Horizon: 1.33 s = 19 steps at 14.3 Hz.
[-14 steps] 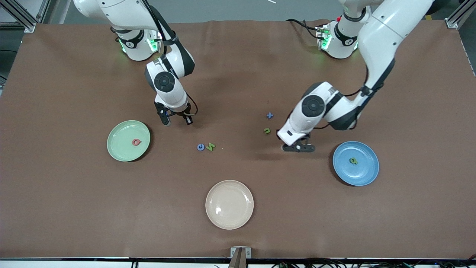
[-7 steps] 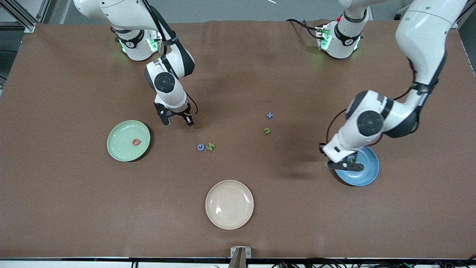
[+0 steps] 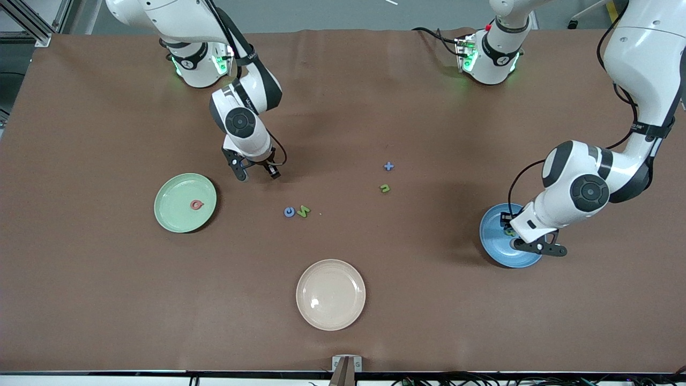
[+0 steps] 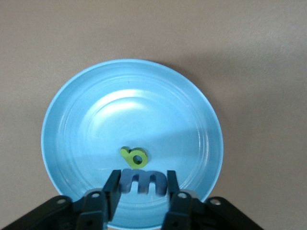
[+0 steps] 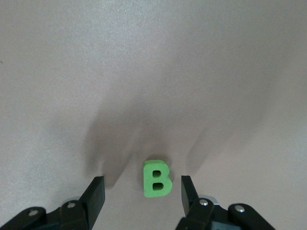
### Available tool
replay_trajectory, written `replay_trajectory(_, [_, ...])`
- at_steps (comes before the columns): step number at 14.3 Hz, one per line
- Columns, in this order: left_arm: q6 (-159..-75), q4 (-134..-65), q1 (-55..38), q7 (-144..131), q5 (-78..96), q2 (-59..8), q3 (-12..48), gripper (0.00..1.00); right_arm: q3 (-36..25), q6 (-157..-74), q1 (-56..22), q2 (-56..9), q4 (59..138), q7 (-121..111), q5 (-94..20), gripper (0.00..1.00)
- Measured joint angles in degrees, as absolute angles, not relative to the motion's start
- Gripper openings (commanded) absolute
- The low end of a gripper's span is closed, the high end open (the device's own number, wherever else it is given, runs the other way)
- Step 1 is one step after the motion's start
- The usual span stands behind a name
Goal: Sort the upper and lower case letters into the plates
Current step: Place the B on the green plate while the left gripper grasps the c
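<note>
Blue plate (image 3: 496,244) half hidden under left hand (image 3: 537,248).

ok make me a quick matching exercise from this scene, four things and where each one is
Things:
1. green B
2. dark blue m
3. red letter
4. cream plate

Places:
a. between the left gripper's fingers, over the blue plate
b. on the green plate
c. on the table, nearest the front camera
d. on the table, between the right gripper's open fingers

Pairs: 1-d, 2-a, 3-b, 4-c
</note>
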<state>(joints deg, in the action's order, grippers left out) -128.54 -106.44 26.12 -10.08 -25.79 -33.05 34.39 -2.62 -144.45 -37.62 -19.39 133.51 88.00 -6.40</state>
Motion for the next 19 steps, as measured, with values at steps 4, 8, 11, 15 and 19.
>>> replay_trajectory(4, [-128.6,-106.3,25.5,-11.2,-25.8,-33.5,35.3,1.0,-2.6,-144.4,-38.5,-19.4,134.5,88.0,-5.5,0.68])
replay_trajectory(8, [-128.2,-106.7,23.6,-22.7,-25.8,-33.5,40.3,1.0,-2.6,-144.6,-38.8,-19.3,134.7,88.0,-5.4,0.46])
replay_trajectory(11, [-128.2,-107.2,18.6,-34.6,-25.8,-33.5,41.9,0.99,-2.7,-144.8,-38.8,-19.1,134.7,87.9,-5.2,0.4])
replay_trajectory(15, [-128.3,-107.3,8.1,-53.4,-25.8,-34.5,42.1,0.97,-2.7,-145.0,-38.8,-19.1,134.8,87.5,-2.9,0.04])
replay_trajectory(19, [-132.2,-107.7,4.3,-69.0,-25.8,-37.2,42.0,0.87,-3.2,-145.0,-38.3,-18.8,134.8,85.0,-2.4,0.0])
